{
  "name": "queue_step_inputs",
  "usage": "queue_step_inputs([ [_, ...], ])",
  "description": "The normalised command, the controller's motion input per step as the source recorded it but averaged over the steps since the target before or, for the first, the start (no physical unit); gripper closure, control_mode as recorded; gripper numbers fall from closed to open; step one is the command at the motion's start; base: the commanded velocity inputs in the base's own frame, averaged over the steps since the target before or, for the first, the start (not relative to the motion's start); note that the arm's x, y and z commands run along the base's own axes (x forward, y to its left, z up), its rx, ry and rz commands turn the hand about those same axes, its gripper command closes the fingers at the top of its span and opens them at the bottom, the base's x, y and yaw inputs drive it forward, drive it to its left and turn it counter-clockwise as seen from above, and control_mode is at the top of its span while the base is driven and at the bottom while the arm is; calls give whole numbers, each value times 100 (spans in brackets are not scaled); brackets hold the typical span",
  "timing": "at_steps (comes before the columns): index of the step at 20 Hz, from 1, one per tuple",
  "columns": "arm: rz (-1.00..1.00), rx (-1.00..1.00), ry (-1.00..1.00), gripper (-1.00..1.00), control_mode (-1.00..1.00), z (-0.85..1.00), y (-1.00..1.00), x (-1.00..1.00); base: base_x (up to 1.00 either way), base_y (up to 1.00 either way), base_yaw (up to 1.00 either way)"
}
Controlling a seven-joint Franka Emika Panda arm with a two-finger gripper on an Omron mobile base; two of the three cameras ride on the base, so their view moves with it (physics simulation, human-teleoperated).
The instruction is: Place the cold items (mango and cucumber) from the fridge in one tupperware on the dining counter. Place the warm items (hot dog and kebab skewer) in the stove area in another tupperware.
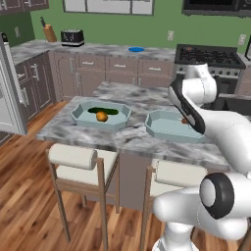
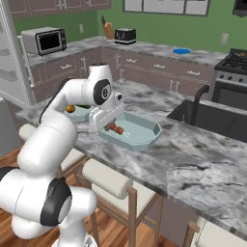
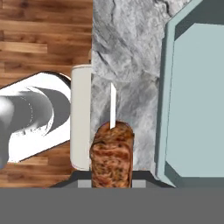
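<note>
At the bottom middle of the hand view, the end effector (image 3: pixel 111 177) is closed on the kebab skewer (image 3: pixel 112 153), whose brown meat pieces stand up between the finger tips while the pale stick points toward the top of the frame. Under the skewer in that view lies the marbled dining counter (image 3: pixel 127 65), with the cushion of a stool (image 3: pixel 80 118) and the wooden floor (image 3: pixel 43 39) to the left, and the empty tupperware (image 3: pixel 197 100) takes the right side, so I judge that the skewer hangs just beside the near rim and not yet over the tray. If the jaws let go here, the skewer would probably land on the stone or strike the sloping rim, and from there it could roll toward the edge above the stools. In the right base view the skewer (image 2: pixel 116 128) shows at the middle left, near the front rim of this tray (image 2: pixel 140 130), so the hand seems to need a small move toward the tray's centre before release. A low pass could also push the light tray along the counter. Farther away, at the middle left of the left base view, the other tupperware (image 1: pixel 78 113) already holds the mango (image 1: pixel 101 116) and the cucumber (image 1: pixel 109 111), so a wide swing of the arm there could disturb them. The hot dog I cannot find, so that step seems open.
</note>
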Motion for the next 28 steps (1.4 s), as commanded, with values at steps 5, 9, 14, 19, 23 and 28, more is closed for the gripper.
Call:
queue_step_inputs([
  [5, 8, 2, 0, 100, -100, -30, -4, 54, 0, 0, 0],
  [9, 13, 5, 0, 100, -100, -34, -5, 49, 0, 0, 0],
  [14, 17, 3, 0, 100, -100, -39, -7, 39, 0, 0, 0],
  [19, 13, 4, 0, 100, -100, -36, -8, 37, 0, 0, 0],
  [23, 6, 3, 0, 100, -100, -31, -7, 35, 0, 0, 0],
  [28, 1, 0, 0, -100, -100, -33, -1, 27, 0, 0, 0],
])
